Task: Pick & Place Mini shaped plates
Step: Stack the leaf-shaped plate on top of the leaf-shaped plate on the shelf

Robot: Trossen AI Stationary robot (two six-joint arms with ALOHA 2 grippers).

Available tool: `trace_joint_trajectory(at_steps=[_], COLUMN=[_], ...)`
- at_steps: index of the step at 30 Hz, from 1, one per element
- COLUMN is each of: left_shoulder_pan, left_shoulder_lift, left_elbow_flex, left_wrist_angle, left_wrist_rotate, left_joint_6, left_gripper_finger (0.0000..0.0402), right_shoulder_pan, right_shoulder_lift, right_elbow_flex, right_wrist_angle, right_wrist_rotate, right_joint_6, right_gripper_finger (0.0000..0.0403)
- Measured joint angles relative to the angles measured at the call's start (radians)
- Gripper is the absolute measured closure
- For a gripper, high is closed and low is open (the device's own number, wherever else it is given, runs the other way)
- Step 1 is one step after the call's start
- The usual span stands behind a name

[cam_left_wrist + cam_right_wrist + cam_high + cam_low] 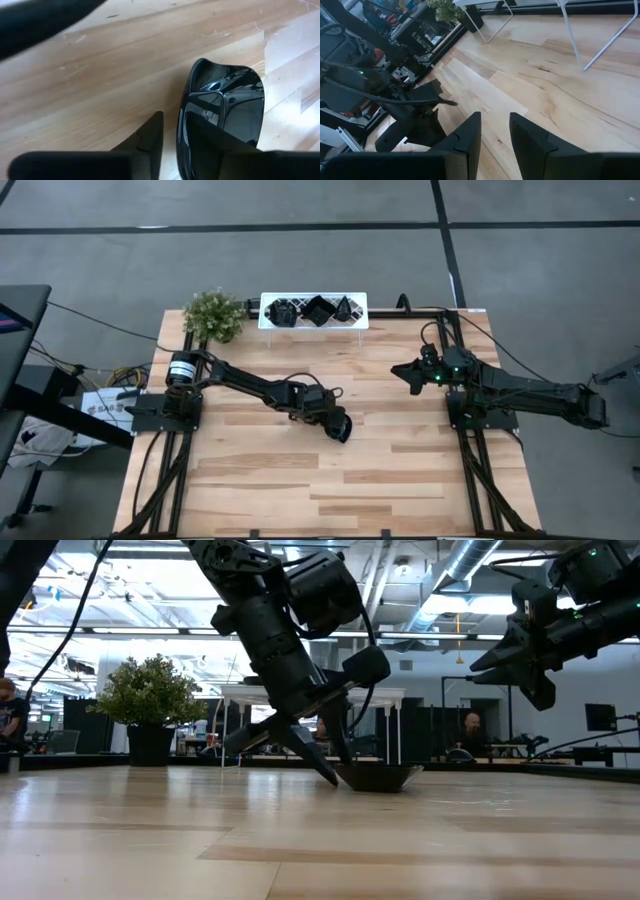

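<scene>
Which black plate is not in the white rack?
The black plate lying alone on the table, at the left claw; the three others sit in the rack.

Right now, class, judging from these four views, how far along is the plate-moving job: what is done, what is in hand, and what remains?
Done: three black plates sit in the white rack at the table's far edge. In hand: the left gripper is down at one plate on the table, a finger on either side of its rim; the plate rests on the wood. The right gripper hangs empty above the table. Left: moving this plate.
</scene>
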Motion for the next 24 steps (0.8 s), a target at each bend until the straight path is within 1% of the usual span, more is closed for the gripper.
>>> trace_joint_trajectory(at_steps=[8, 12, 14, 19, 24], left_shoulder_pan=[0.0, 0.0, 0.0, 0.002, -0.003], left_shoulder_lift=[0.0, -0.021, -0.04, -0.118, -0.269], left_elbow_flex=[0.0, -0.002, -0.002, -0.002, -0.002], left_wrist_angle=[0.0, -0.01, -0.016, -0.086, -0.19], left_wrist_rotate=[-0.001, -0.001, -0.002, -0.015, -0.08], left_joint_6=[0.0, 0.001, 0.009, 0.048, 0.104], left_gripper_finger=[0.0367, 0.0391, 0.0394, 0.0394, 0.0394], right_shoulder_pan=[0.0, 0.0, 0.0, 0.002, 0.002], right_shoulder_lift=[0.0, 0.0, 0.0, 0.0, 0.0], right_elbow_flex=[0.0, 0.0, 0.0, 0.0, 0.0], right_wrist_angle=[-0.001, -0.002, -0.002, -0.003, -0.003], right_wrist_rotate=[0.0, 0.0, 0.0, 0.0, 0.0], right_joint_6=[0.0, 0.0, 0.001, 0.001, 0.002], right_gripper_finger=[0.0305, 0.0305, 0.0305, 0.0305, 0.0305])
